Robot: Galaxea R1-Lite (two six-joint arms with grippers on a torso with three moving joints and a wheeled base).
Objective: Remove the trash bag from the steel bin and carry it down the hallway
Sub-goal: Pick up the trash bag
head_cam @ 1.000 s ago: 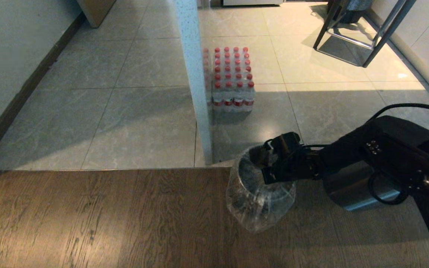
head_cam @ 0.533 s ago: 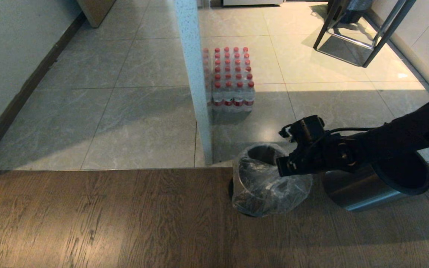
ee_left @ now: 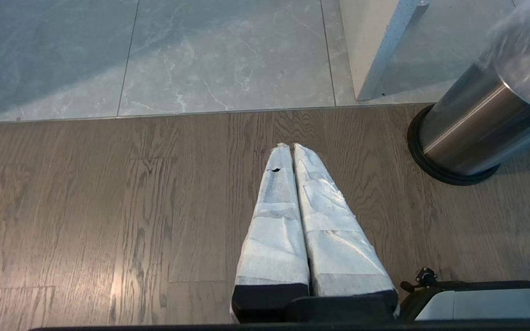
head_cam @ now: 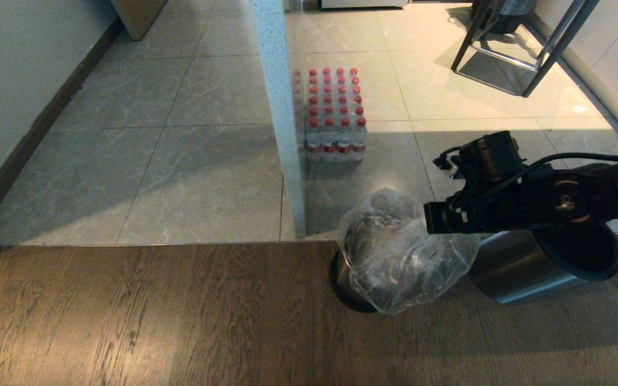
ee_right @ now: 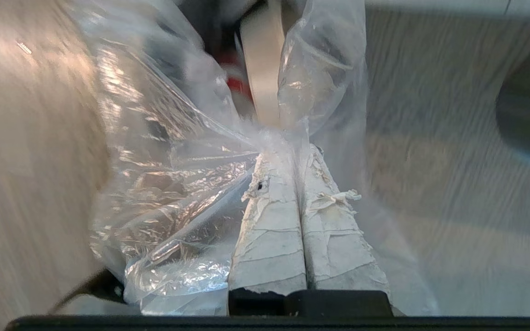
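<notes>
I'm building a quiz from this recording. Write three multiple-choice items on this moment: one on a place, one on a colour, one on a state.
1. Where does the pack of bottles stand?
A. on the wood planks
B. on the grey tiles, beside the white post
C. inside the steel bin

2. What colour are the bottle caps?
A. red
B. blue
C. green

3. What is the right gripper doing?
A. open above the floor
B. shut on the bin's rim
C. shut on the trash bag

Answers:
1 B: the head view shows the pack on the tiles right of the white post, beyond the steel bin.
2 A: every cap is red.
3 C: in the right wrist view the jaws pinch gathered film of the trash bag. The left gripper is parked, shut, over the wood planks.
</notes>
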